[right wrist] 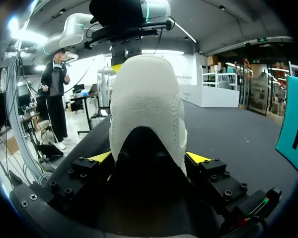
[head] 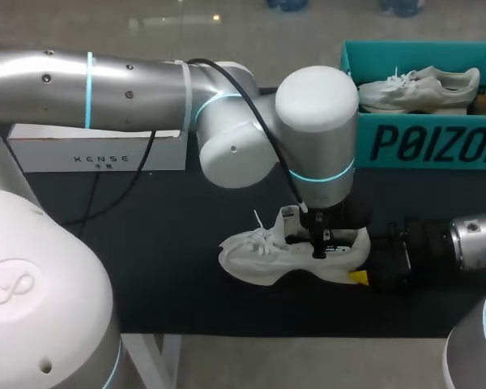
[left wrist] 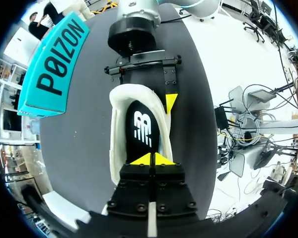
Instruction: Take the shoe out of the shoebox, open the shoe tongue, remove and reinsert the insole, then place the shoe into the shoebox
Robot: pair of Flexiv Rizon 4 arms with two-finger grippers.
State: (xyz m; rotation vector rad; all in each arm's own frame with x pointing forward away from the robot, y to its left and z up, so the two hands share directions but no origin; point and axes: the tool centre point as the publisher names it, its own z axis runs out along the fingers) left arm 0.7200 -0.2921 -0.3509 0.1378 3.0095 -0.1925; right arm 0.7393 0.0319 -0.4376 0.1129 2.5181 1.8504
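Here shoe [head: 287,255] upright, long axis crosswise, toe leftward.

Robotics lab: left arm [head: 105,81], right arm [head: 470,235] at black table [head: 146,275].

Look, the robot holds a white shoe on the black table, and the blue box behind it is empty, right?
Not empty. The head view shows another shoe lying inside the box. The rest is right: the right tool holds a white shoe by its heel on the black table.
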